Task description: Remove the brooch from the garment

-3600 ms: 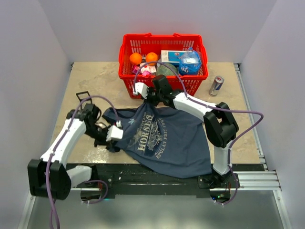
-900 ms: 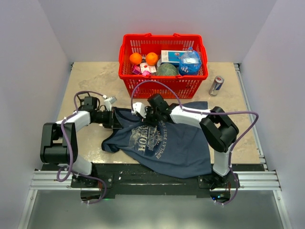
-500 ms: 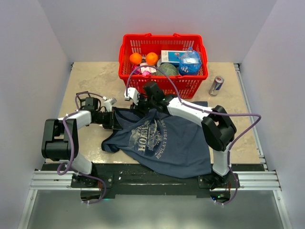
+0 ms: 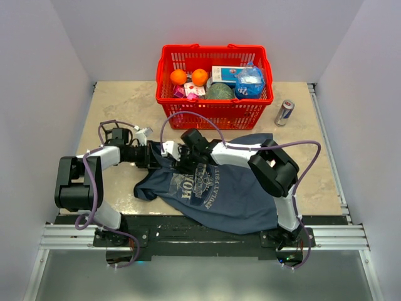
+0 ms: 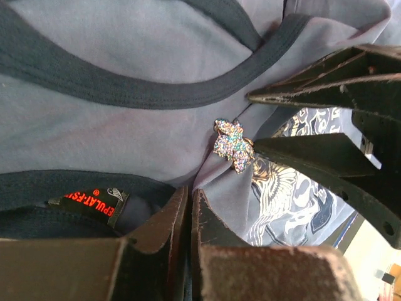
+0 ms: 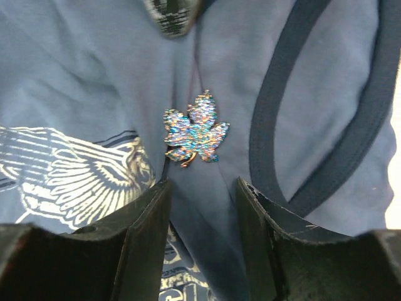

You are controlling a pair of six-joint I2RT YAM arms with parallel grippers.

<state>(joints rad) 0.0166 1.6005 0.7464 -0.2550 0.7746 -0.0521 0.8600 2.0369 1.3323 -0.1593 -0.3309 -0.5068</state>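
Iridescent and leaf-shaped, the brooch (image 6: 196, 128) is seen pinned to the blue garment (image 4: 219, 188) beside its neckband; nothing has yet been freed. A fold at the brooch's 7 o'clock is clamped by the left pincer (image 5: 188, 195). The right pincer (image 6: 200, 188) is held apart, with the brooch just ahead. Open table (image 4: 119, 100) lies at 10 o'clock, and 12 o'clock is crowded by the red basket (image 4: 164, 69).

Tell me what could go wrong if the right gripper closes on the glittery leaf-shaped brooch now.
The glittery leaf-shaped brooch sits on a raised fold of the navy blue T-shirt, so the open right gripper could pinch cloth too.
The left gripper pinches only a thin fold, which might slip.
The grippers are close and could collide.
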